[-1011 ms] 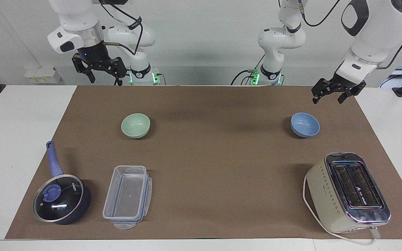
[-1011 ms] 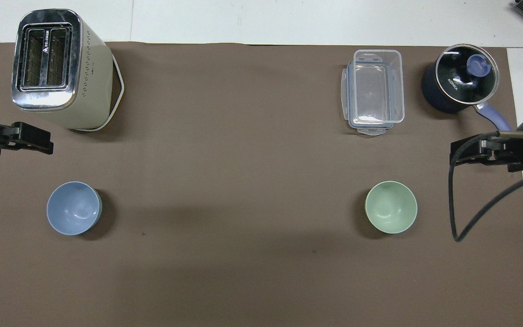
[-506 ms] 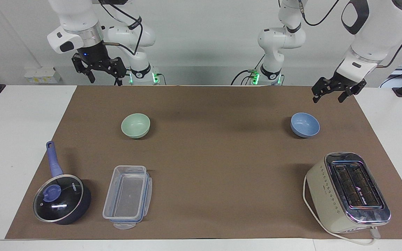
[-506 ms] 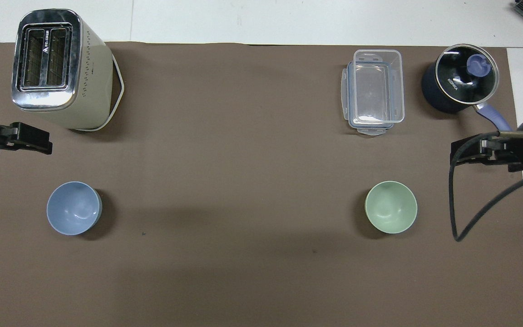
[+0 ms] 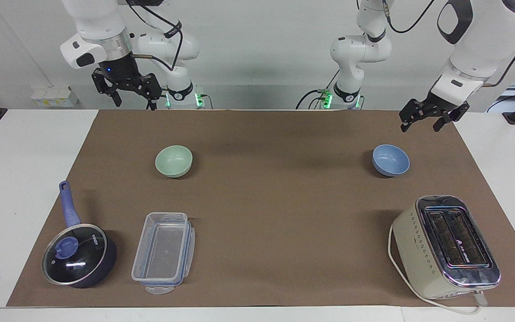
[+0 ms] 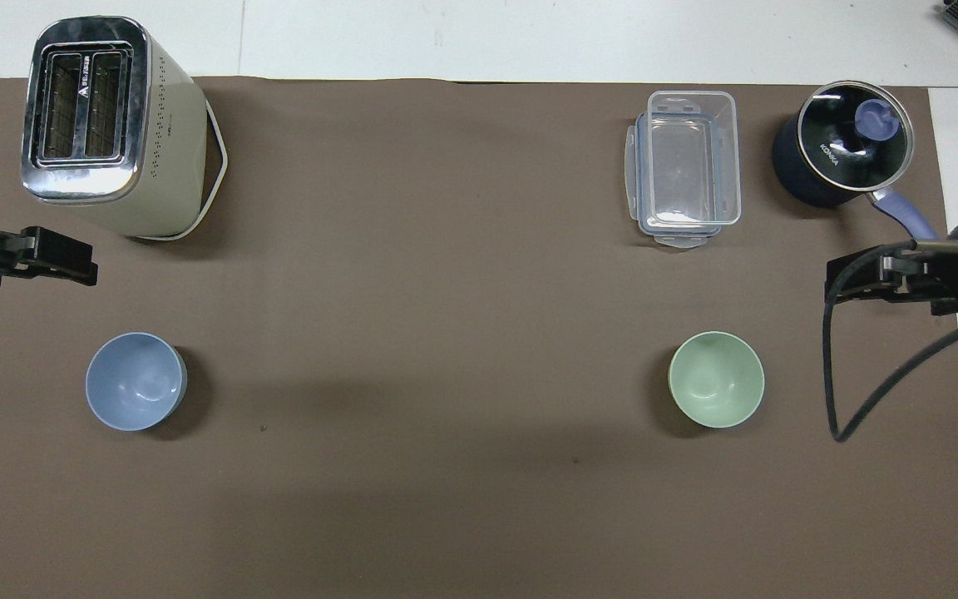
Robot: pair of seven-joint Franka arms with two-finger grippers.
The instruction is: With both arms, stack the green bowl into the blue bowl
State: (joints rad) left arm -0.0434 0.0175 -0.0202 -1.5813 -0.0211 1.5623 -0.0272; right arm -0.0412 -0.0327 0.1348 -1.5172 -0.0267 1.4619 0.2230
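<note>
The pale green bowl (image 5: 174,161) stands upright and empty on the brown mat toward the right arm's end; it also shows in the overhead view (image 6: 716,380). The periwinkle-blue bowl (image 5: 390,160) stands upright and empty toward the left arm's end, seen too from overhead (image 6: 135,381). The two bowls are far apart. My left gripper (image 5: 420,126) hangs open and empty in the air over the mat's edge close to the blue bowl, also visible from overhead (image 6: 80,264). My right gripper (image 5: 136,96) hangs open and empty, high up by the green bowl's end (image 6: 841,283).
A cream toaster (image 5: 447,246) with its cord stands farther from the robots than the blue bowl. A clear lidless plastic container (image 5: 163,252) and a dark-blue lidded saucepan (image 5: 76,255) stand farther out than the green bowl. The brown mat (image 5: 275,201) covers the white table.
My left gripper has not moved. My right gripper and both bowls have stayed where they were.
</note>
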